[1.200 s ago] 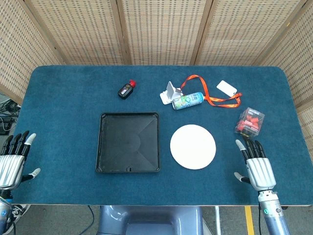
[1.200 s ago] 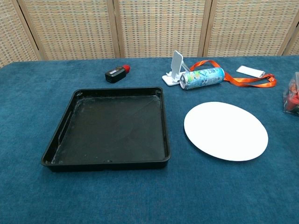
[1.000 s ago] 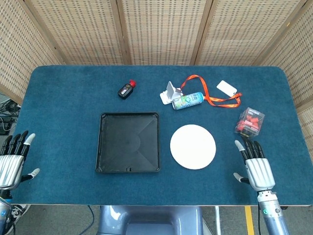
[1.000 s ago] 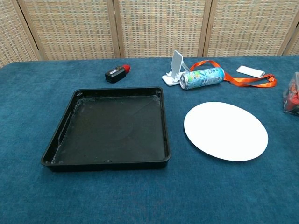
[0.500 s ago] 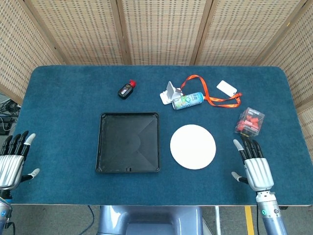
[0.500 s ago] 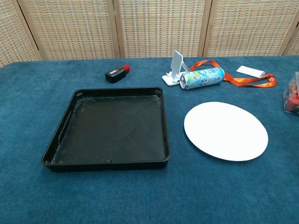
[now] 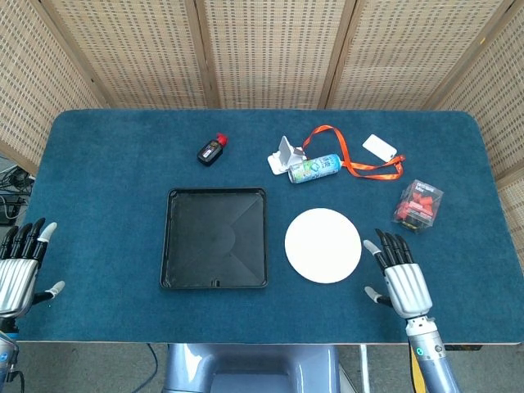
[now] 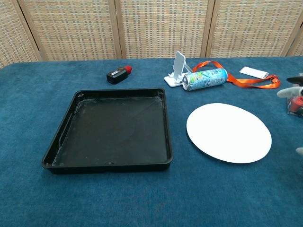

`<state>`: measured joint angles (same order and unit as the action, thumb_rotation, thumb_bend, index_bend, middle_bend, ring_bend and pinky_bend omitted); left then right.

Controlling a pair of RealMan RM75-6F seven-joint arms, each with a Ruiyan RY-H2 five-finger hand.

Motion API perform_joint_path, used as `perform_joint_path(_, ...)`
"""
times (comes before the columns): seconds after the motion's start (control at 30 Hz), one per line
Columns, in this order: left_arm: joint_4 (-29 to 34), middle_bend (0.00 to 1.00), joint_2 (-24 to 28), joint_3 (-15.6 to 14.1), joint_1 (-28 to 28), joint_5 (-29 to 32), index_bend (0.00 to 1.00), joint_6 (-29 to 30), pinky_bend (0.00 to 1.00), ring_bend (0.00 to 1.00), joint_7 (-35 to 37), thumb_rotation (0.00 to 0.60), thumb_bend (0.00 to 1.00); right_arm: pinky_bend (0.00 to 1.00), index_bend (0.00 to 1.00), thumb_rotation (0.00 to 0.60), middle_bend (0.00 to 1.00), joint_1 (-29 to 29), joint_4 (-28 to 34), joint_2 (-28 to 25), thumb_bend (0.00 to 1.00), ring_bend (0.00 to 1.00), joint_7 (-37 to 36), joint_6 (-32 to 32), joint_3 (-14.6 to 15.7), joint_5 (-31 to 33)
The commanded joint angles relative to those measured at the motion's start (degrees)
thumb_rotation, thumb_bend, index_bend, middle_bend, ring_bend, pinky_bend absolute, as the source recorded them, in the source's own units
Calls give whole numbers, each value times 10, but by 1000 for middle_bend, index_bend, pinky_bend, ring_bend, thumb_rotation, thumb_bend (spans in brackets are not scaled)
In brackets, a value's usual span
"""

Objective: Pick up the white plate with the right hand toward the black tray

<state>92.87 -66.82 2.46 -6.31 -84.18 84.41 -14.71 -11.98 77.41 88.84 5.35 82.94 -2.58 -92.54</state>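
My right robot hand [image 7: 399, 278] hovers over the near edge of the counter [image 7: 106, 164], fingers spread wide and pointing away from me, holding nothing. Its fingertips [image 7: 372, 246] sit just beside the near right rim of the white plate [image 7: 322, 245] without touching it; in the chest view only those fingertips [image 8: 289, 91] show, at the right border. My left robot hand [image 7: 20, 268] is at the near left corner, partly off the counter's edge, fingers also spread wide and empty, well apart from everything else.

The white plate lies flat on the blue cloth, right of centre. Just to its left, with a narrow strip of cloth between them, sits the black tray [image 7: 215, 238], square, shallow and with nothing inside it.

A little farther, to the right of the plate, stands a clear small box of red pieces [image 7: 418, 204], near my right fingertips in the chest view.

Farther still, a green and blue can [image 7: 314, 168] lies on its side, touching a white phone stand [image 7: 283, 154] on its left. An orange lanyard [image 7: 354, 160] loops behind the can and runs right to a white card [image 7: 379, 147]. To the far left of these, beyond the tray, lies a small black device with a red cap [image 7: 211, 150]. A woven screen [image 7: 262, 49] closes off the far side of the counter
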Motion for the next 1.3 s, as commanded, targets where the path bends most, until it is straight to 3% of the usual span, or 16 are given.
perform_joint_path(0.03, -2, 0, -1, 1, -1, 2, 0, -2, 0, 0, 1, 600, 0, 29, 197, 600, 0, -13, -30, 31, 447, 0, -5, -18, 1, -1)
perform_joint_path(0.2, -7, 0, -3, 2, -4, 10, 0, -12, 0, 0, 4, 600, 0, 29, 198, 600, 0, -27, -85, 86, 506, 0, -28, -36, 0, 6)
perform_joint_path(0.57, -13, 0, -6, 3, -8, 21, 0, -24, 0, 0, 7, 600, 0, 29, 201, 600, 0, -43, -151, 142, 510, 0, -54, -64, 4, 17)
perform_joint_path(1.0, -20, 0, -9, 5, -12, 31, 0, -33, 0, 0, 8, 600, 0, 29, 201, 600, 0, -61, -201, 175, 511, 0, -81, -78, -2, 27)
perform_joint_path(1.3, -22, 0, -10, 3, -13, 32, 0, -36, 0, 0, 7, 600, 0, 29, 201, 600, 0, -54, -194, 166, 513, 0, -75, -64, 0, 30)
